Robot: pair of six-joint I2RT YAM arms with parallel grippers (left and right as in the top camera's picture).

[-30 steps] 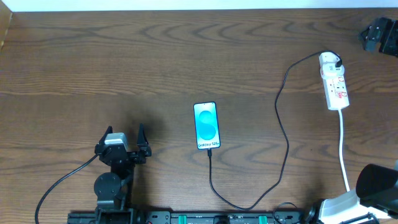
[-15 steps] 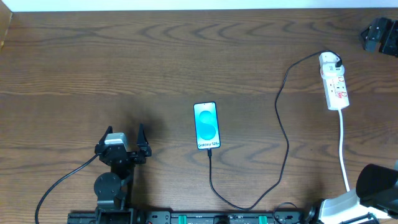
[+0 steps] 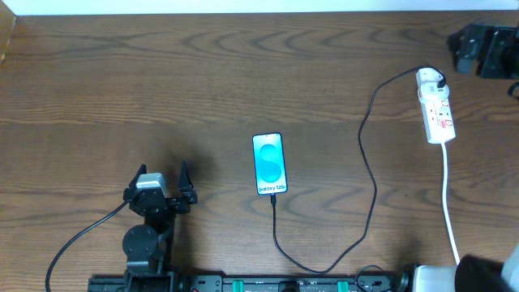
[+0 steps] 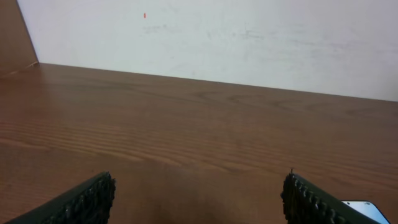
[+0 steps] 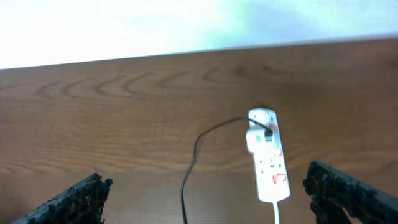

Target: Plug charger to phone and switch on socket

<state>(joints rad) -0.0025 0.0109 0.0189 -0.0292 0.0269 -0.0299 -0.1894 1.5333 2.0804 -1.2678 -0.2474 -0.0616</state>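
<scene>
Overhead: phone (image 3: 269, 165) mid-tabletop, charger (image 3: 372, 174) tip touching its near end, plug in socket (image 3: 435, 108) by far right corner. Left gripper (image 3: 162, 172) spread, empty, at front edge; right gripper (image 5: 205, 185) spread, empty.

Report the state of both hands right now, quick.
Left hand: open, holding nothing.
Right hand: open, holding nothing.
</scene>
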